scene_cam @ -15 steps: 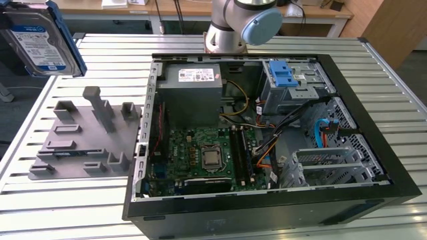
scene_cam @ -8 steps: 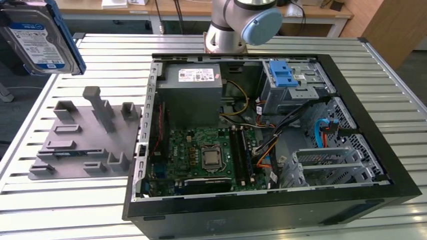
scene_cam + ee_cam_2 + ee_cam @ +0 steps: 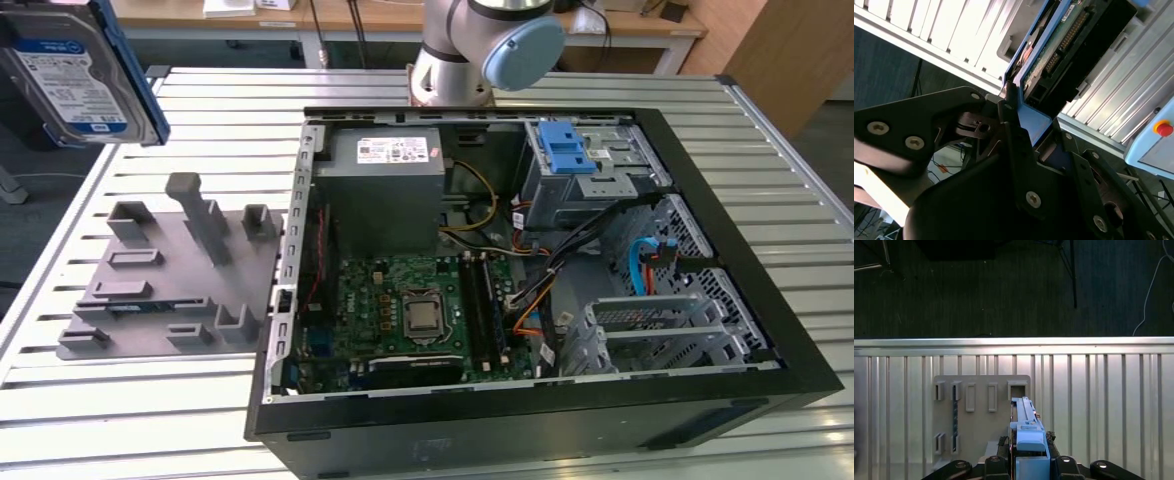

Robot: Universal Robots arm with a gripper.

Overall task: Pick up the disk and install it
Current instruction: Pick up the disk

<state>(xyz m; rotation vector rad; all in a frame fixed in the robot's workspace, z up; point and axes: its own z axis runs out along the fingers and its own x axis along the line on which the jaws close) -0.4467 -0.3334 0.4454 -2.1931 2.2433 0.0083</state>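
The claw (image 3: 1015,112) is clamped on the disk (image 3: 74,70), which hangs long-axis-down above the counter (image 3: 147,400) at the exterior view's left. The drive bay (image 3: 594,185) in the open computer case (image 3: 747,300) lies well apart from it, toward the exterior view's right.

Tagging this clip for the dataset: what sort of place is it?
Probably a robotics lab bench for PC assembly: an open computer case on a slatted metal table, a grey fixture plate beside it, wooden workbenches behind, and the gripper holding the disk.
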